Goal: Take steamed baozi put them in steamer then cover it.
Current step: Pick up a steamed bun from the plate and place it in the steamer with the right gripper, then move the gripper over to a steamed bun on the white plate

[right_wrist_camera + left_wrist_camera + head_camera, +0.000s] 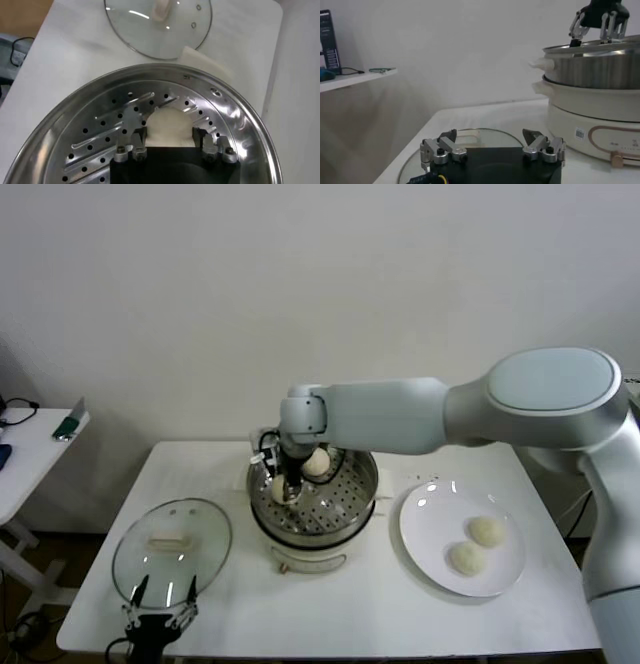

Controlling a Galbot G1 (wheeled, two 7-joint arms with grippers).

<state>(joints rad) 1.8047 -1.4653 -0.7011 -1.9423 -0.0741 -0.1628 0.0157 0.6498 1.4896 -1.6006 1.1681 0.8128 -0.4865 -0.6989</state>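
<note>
Stainless steamer (pixel 318 504) holds one baozi at its far rim (pixel 317 462). Right claw (pixel 170 145) is down inside it, releasing a second baozi (pixel 169 129) just above the perforated tray. Two more sit on the plate (pixel 430 554). Left claw (pixel 492 150), released, hovers over the glass lid (pixel 172 549). Risk: releasing while tilted lets the bun roll against its neighbour.

Glass lid (pixel 172 548) and white plate (pixel 425 524) on white table (pixel 350 614), side desk (pixel 25 454) beyond.
</note>
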